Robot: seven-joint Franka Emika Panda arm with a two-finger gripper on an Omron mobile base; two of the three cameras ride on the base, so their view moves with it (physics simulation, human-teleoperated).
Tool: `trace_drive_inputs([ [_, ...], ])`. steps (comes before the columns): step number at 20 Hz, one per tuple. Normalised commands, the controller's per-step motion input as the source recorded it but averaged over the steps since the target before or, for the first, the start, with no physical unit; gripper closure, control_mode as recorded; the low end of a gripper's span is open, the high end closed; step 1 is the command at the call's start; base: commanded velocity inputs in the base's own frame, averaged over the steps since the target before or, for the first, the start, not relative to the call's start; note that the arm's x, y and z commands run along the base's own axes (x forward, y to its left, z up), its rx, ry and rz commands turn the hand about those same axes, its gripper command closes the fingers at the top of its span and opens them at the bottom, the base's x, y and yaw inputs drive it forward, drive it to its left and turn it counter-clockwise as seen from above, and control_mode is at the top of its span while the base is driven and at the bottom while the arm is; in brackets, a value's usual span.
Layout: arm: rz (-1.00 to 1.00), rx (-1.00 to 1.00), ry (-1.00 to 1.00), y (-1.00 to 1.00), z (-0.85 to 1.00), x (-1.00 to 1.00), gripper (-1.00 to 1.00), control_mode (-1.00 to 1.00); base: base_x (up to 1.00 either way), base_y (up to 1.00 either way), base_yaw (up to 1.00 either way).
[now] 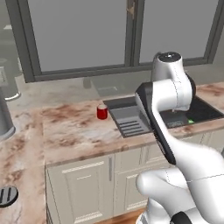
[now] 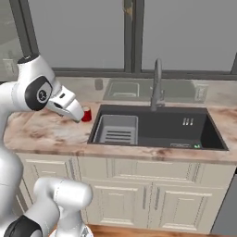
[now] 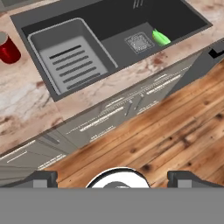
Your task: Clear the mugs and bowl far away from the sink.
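A red mug [image 1: 102, 112] [image 2: 86, 114] [image 3: 8, 48] stands upright on the marble counter, just left of the sink's rim. The sink [image 1: 202, 112] [image 2: 176, 127] [image 3: 118, 22] is a dark basin with a lighter grey slotted drainer insert [image 1: 129, 120] [image 2: 115, 129] [image 3: 70, 57] in its left half. A curved grey faucet [image 2: 157, 83] rises behind it. My gripper [image 3: 116, 179] is open, its fingertips far apart with nothing between them. It hangs high over the counter's front edge, looking down at the sink, well away from the mug. The bowl is out of view.
A small green object [image 3: 161, 37] [image 2: 198, 146] lies in the basin near the drain. White cabinet doors [image 2: 120, 194] run below the counter, above a wooden floor [image 3: 175, 131]. A tall grey cylinder [image 1: 4, 120] stands on the side counter at left. Windows back the counter.
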Motion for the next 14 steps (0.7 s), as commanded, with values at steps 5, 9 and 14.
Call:
trace_drive_inputs([
  [5,0.00,0.00,0.00,0.00,0.00,0.00,-1.00,1.00,0.40,0.32,0.22],
  [9,0.00,0.00,0.00,0.00,0.00,0.00,-1.00,1.00,0.26,0.22,0.26],
  [14,0.00,0.00,0.00,0.00,0.00,0.00,-1.00,1.00,0.43,-0.30,0.37],
])
